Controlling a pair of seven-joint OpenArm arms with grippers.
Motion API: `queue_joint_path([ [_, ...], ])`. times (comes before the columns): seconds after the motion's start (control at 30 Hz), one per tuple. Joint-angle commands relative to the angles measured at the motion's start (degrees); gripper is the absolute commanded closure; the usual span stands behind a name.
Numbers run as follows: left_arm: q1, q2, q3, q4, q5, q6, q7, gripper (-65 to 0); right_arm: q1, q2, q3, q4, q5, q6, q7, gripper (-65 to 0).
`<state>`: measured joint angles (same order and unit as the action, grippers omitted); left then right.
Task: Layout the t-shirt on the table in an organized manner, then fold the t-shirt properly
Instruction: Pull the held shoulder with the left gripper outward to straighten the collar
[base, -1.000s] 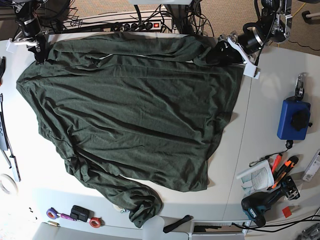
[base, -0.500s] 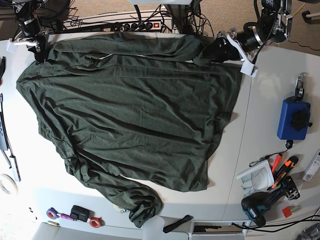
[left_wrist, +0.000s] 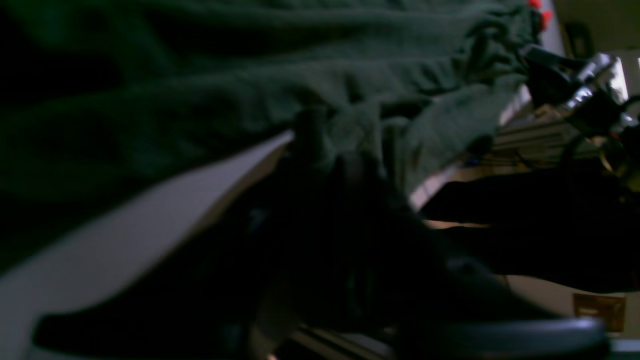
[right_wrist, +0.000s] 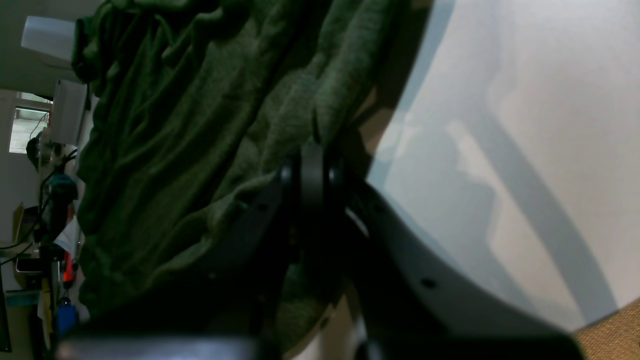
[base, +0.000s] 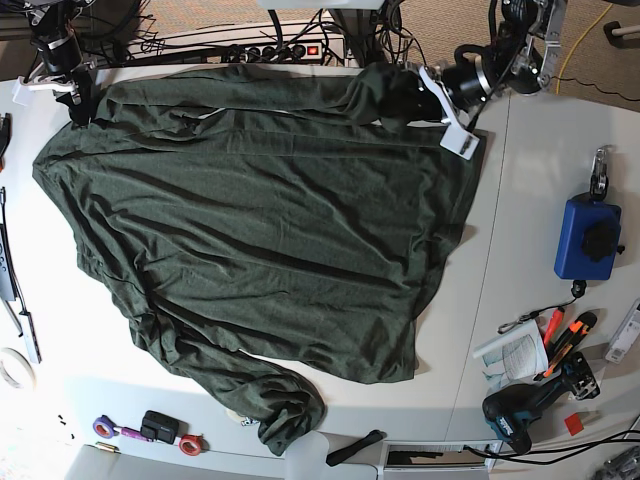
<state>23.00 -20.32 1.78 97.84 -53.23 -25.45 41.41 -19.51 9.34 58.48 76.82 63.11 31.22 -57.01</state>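
Note:
The dark green t-shirt (base: 260, 230) lies spread across the white table (base: 540, 200), one sleeve folded along the back edge and the other bunched at the front. My left gripper (base: 408, 100) sits at the shirt's back right, on the sleeve end. In the dim, blurred left wrist view, cloth (left_wrist: 300, 75) bunches around that gripper (left_wrist: 320, 135), whose jaws are still partly open around it. My right gripper (base: 80, 100) is at the back left corner. The right wrist view shows this gripper (right_wrist: 313, 150) shut, pinching the shirt's edge (right_wrist: 200, 125).
A blue pouch (base: 587, 238) lies at the right edge. A drill (base: 520, 410), markers and a booklet sit at the front right. Tape rolls (base: 150, 430) lie at the front left, long tools (base: 10, 280) along the left edge, and a power strip (base: 290, 48) behind the table.
My left gripper has slid left along the back edge onto the sleeve end and its jaws have partly closed. The right gripper and the shirt's body have stayed put.

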Motion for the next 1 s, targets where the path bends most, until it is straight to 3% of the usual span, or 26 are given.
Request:
queue_joint_path([
  [0.0, -0.2, -0.48, -0.9, 0.66, -0.74, -0.07, -0.46, -2.7, -0.48, 0.5, 0.07, 0.31, -1.62, 0.0, -1.49, 0.0],
  [0.07, -0.17, -0.52, -2.16, 0.68, -1.25, -0.46, -0.26, -0.4, -0.48, 0.5, 0.07, 0.31, -1.6, 0.0, -1.49, 0.0],
  [0.2, -0.13, -1.27, -4.83, 0.68, -4.94, -6.73, 1.7, -0.5, -0.48, 0.5, 0.07, 0.31, -1.6, 0.02, -1.46, 0.0],
  [0.27, -0.13, -1.57, -5.97, 0.7, -7.56, -8.31, 3.52, -0.5, -0.48, 0.5, 0.07, 0.31, -1.6, 0.04, -1.49, 0.0],
  [0.4, 0.09, -1.75, -6.95, 0.7, -10.32, -8.31, 4.94, -4.5, -0.48, 0.5, 0.07, 0.31, -1.6, 0.04, -1.49, 0.0],
  [0.97, 1.09, -1.22, -6.97, 0.7, -10.93, -8.26, 4.7, -8.1, -0.48, 0.5, 0.07, 0.31, -1.6, 0.07, -1.49, 0.0],
])
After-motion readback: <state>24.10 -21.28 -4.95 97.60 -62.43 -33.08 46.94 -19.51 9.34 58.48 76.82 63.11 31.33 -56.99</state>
